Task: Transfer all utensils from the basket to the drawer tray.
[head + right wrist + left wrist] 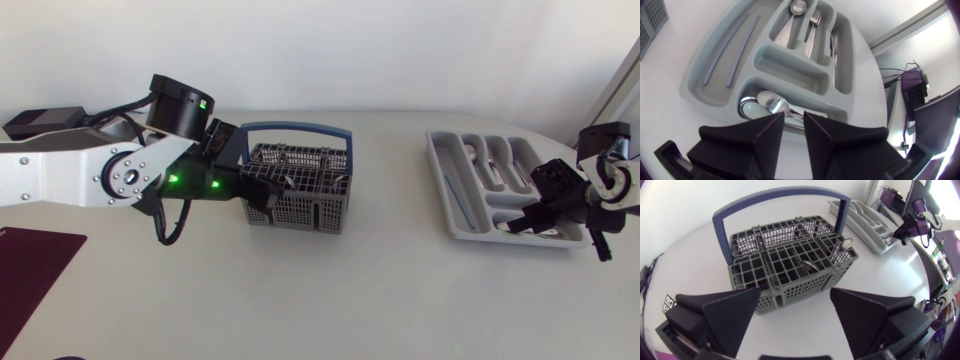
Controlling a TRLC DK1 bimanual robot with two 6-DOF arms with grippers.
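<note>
Utensils (810,265) left in the basket (300,212): one lying in a middle cell, a spoon head (846,242) poking up at the corner. Left gripper (265,192) at the basket's 9 o'clock, spread wide, empty. Drawer tray (436,165) at its 3 o'clock; right gripper (794,119) over the tray's 5 o'clock end, grasp impossible to tell. Best to descend straight, pinch just under the spoon head, lift clear of the grid.
</note>
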